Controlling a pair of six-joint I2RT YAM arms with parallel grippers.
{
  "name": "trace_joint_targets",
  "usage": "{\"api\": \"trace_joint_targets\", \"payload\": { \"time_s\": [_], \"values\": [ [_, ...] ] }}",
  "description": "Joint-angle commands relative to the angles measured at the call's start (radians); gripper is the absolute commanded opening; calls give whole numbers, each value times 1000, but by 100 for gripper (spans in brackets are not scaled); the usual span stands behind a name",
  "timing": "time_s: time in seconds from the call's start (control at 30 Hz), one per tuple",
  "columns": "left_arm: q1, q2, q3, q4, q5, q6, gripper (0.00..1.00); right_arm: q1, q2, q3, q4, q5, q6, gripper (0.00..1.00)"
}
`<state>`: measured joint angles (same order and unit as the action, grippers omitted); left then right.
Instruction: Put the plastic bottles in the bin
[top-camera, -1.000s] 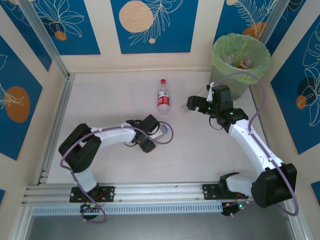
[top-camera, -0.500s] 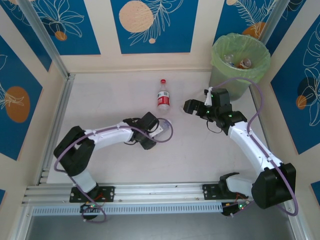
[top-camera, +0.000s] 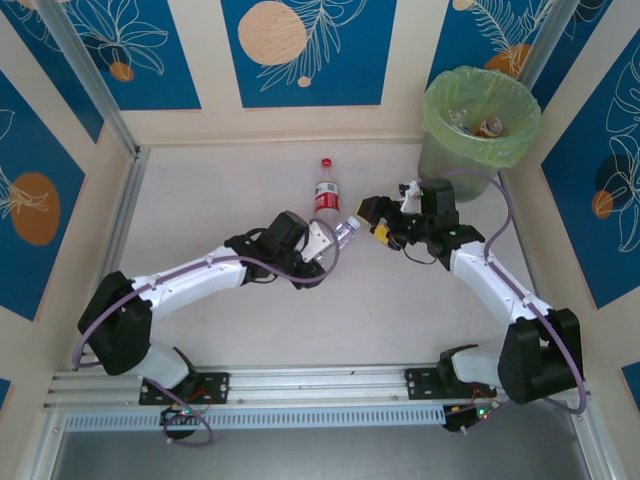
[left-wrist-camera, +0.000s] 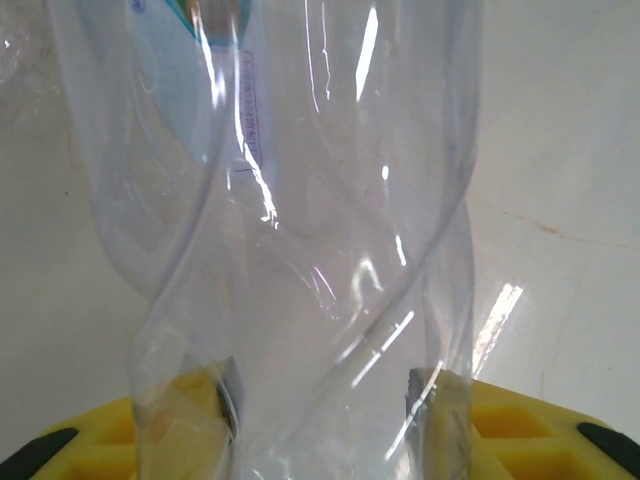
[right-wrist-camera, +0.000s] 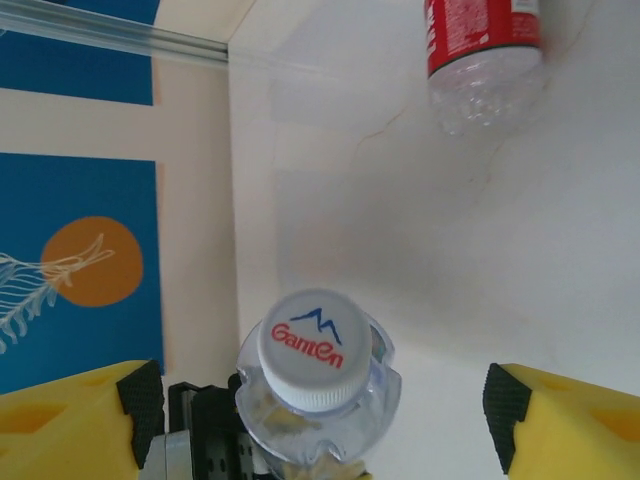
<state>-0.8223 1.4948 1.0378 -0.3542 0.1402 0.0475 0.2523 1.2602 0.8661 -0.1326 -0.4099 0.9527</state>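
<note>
My left gripper (top-camera: 322, 240) (left-wrist-camera: 325, 400) is shut on a clear plastic bottle (top-camera: 346, 229) (left-wrist-camera: 300, 200), held off the table with its white cap (right-wrist-camera: 312, 348) pointing right. That cap sits just ahead of the wide-apart fingers of my right gripper (top-camera: 378, 220) (right-wrist-camera: 322, 405), which is open and touches nothing. A second bottle with a red label and red cap (top-camera: 327, 193) (right-wrist-camera: 485, 45) lies on the table just behind the two grippers. The grey-green bin (top-camera: 440, 165) with its light-green bag stands at the back right, behind my right arm.
Several bottles (top-camera: 478, 122) lie inside the bin. Patterned walls close off the table at the back and both sides. An aluminium rail (top-camera: 112, 250) runs along the left edge and another (top-camera: 300, 385) along the front by the arm bases.
My left arm has stretched right and forward, carrying the clear bottle up off the table. My right gripper has swung left to meet the bottle's cap, its jaws a little narrower.
</note>
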Motion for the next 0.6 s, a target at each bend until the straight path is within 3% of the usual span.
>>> {"api": "trace_joint_targets", "payload": {
  "time_s": [0.0,0.07,0.1,0.57],
  "values": [
    [-2,-25,-24,66,69,-30,41,16,8,-12,119,-28,74,84],
    [-2,-25,-23,78,81,-39,42,36,21,-19,175,9,86,82],
    [-2,-27,-22,80,86,-44,42,46,29,-17,194,19,88,76],
    [-1,-11,-11,103,107,-56,42,100,63,-17,203,71,40,41]
  ]
}}
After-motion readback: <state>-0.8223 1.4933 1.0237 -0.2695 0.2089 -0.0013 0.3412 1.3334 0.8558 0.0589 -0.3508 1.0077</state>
